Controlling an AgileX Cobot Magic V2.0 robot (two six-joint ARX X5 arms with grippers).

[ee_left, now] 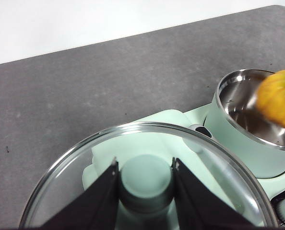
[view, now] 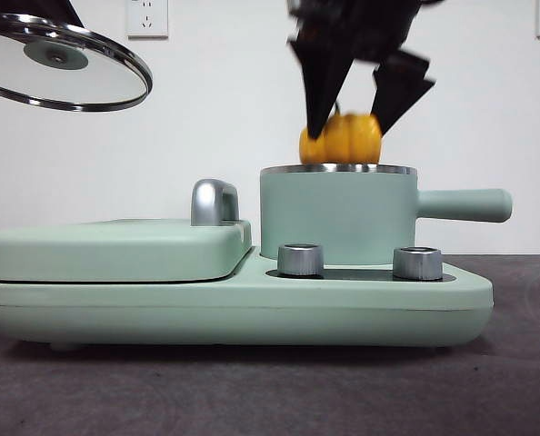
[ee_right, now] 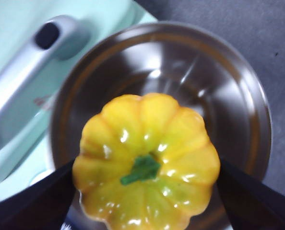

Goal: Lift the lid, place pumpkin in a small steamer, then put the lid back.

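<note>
Nearest in the front view, two chrome control knobs (view: 300,260) and (view: 417,262) stand on the front ledge of the mint-green cooker base (view: 234,309), which rests on the dark grey table (view: 252,391). To the side of the knobs lies the wide flat hinged cover (view: 115,247) with its chrome handle (view: 214,202) rising at its inner edge.

Just behind the knobs stands the small steamer (view: 338,216), its chrome rim open to the air and its long straight handle (view: 461,204) reaching sideways away from the flat cover. Its bare steel inside shows in both wrist views.

Directly over the steamer's mouth hangs the pumpkin (view: 341,138), stem up, its underside about level with the rim in the front view; whether it touches cannot be told. The right pincer (view: 356,109) comes down from above and is clenched on the pumpkin, one black jaw against each side.

Off to the other side and high over the flat cover, well apart from the steamer, the lid (view: 63,65) hangs tilted in the air. The left pincer (ee_left: 145,184) grasps its mint-green knob (ee_left: 146,178) between both jaws. A white wall with sockets stands behind everything.
</note>
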